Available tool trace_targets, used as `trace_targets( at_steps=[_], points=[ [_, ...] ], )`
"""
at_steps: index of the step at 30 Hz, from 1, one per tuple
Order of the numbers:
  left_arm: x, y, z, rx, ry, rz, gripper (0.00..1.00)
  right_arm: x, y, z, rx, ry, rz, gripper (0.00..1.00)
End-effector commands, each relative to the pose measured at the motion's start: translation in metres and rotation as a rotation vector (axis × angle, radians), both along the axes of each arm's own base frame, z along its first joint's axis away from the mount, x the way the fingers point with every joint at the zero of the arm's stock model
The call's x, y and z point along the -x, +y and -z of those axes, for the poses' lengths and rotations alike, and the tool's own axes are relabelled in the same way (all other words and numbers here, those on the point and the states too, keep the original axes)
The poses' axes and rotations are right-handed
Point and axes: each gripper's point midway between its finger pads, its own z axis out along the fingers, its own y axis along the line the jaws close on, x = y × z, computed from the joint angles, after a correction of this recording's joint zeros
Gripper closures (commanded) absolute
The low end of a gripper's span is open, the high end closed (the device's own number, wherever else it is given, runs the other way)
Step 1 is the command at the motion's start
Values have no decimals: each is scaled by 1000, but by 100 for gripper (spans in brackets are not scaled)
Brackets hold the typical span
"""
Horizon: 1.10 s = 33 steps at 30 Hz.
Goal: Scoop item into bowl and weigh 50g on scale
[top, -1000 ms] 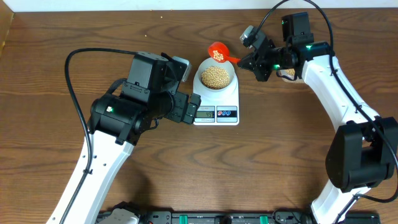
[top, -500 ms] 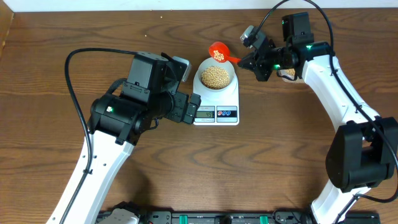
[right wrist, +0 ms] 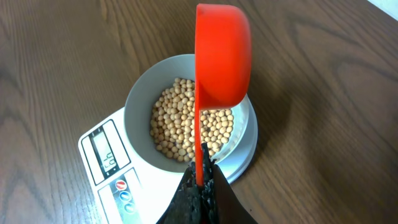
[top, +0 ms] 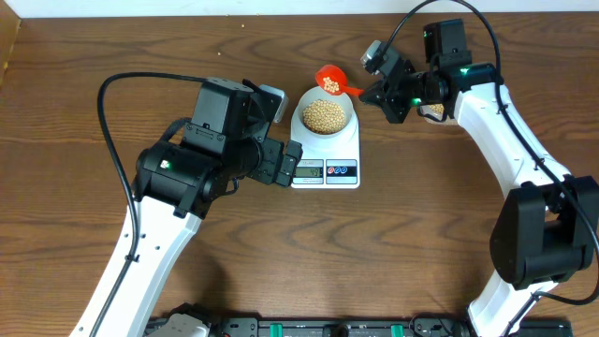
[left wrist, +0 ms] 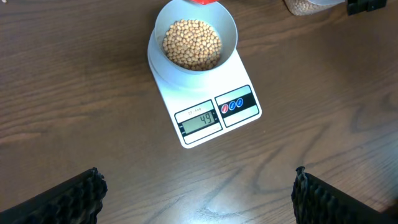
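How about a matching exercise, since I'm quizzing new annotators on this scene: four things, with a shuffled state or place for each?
Things:
1. bowl
2. scale
3. red scoop
4. left gripper

States or places:
A. jaws wide open, holding nothing
B. display reads 49
C. stands on the scale, holds beans
D. gripped by the shut right gripper, some beans in it

Pairs: 1-C, 2-B, 3-D, 4-A.

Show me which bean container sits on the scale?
The pale round bowl; it rests on the scale. The orange scoop is held in the air.
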Motion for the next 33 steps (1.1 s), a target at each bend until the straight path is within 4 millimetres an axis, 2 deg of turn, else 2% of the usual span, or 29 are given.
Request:
trace_targets(
  at_steps=[1,22,33],
  points=[
    [-3,2,-1,-15,-10,3,2,-1,3,-23,0,-79,-33,99],
    [-3,2,-1,-15,-10,3,2,1,4,-23,18,-125,-85,99],
    [-3,2,-1,-15,-10,3,2,6,10,-32,-98,-7,-21,99]
  ],
)
